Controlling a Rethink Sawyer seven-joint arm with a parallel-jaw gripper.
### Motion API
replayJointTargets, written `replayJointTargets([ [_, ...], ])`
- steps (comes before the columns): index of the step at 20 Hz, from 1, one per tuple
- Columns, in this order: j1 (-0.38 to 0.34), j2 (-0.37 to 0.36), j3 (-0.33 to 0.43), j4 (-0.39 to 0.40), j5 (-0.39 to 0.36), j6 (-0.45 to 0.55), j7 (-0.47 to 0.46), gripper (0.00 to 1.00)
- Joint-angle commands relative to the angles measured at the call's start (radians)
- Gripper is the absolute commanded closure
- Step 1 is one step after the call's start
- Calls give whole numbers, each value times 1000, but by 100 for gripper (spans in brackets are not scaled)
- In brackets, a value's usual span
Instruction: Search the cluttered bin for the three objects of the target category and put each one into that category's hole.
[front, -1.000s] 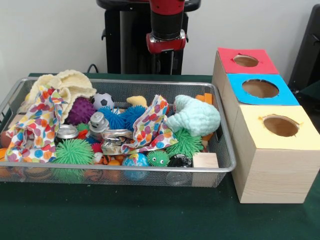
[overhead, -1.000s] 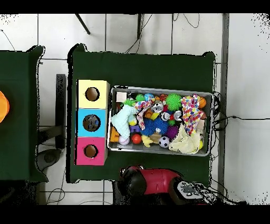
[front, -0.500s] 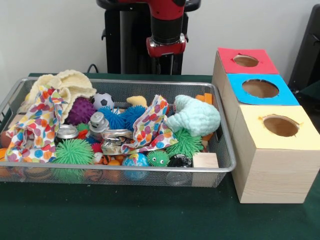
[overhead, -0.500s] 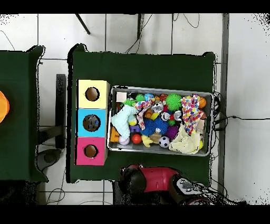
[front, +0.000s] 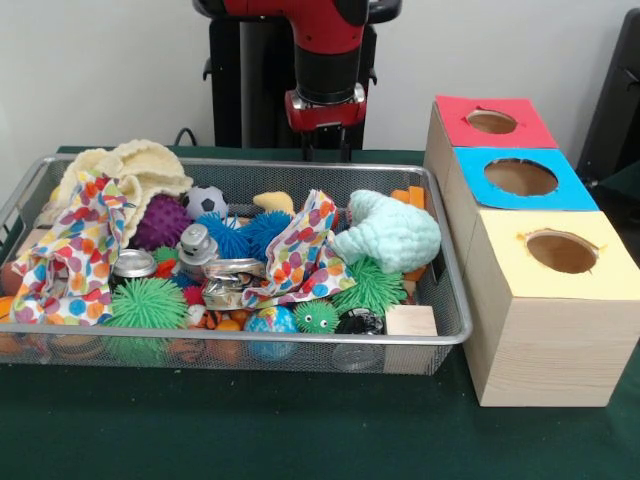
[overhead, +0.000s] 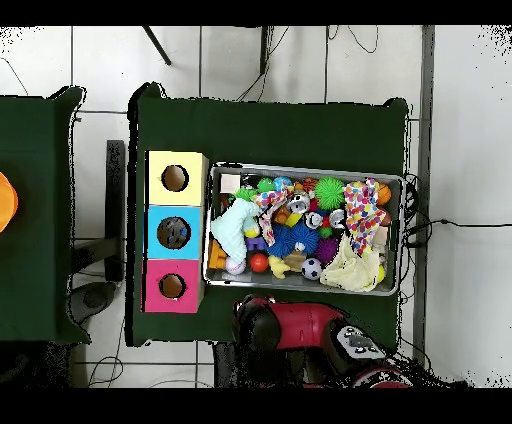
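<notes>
Red-and-black arm's end effector (front: 326, 150) hangs behind the far rim of the silver wire-mesh bin (front: 330, 352), above the green desk (front: 250, 430); it's released. Bin is packed: spiky rubber balls in green (front: 148, 303), blue (front: 228, 238) and purple (front: 160, 221), polka-dot fabric scraps (front: 300, 260), cream knitted cloth (front: 125, 165), fluffy mint knitted cloth (front: 390, 230), crushed metal can (front: 228, 284), small soccer ball (front: 207, 201), plain wooden block (front: 411, 322). Just beside the bin stand three wooden boxes, each with a round hole, tops red (front: 492, 122), blue (front: 520, 178) and yellow (front: 560, 252).
</notes>
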Motion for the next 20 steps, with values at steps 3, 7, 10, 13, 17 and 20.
replayJointTargets([
  [3, -32, 22, 130, -209, -7, 128, -7, 0],
  [7, -39, 28, 138, -221, -14, 140, -10, 0],
  [10, -43, 37, 145, -234, -21, 148, -13, 0],
  [13, -42, 37, 144, -234, -23, 148, -6, 0],
  [17, -47, 32, 152, -243, -24, 172, -12, 0],
  [20, -50, 29, 159, -261, -27, 194, -24, 0],
])
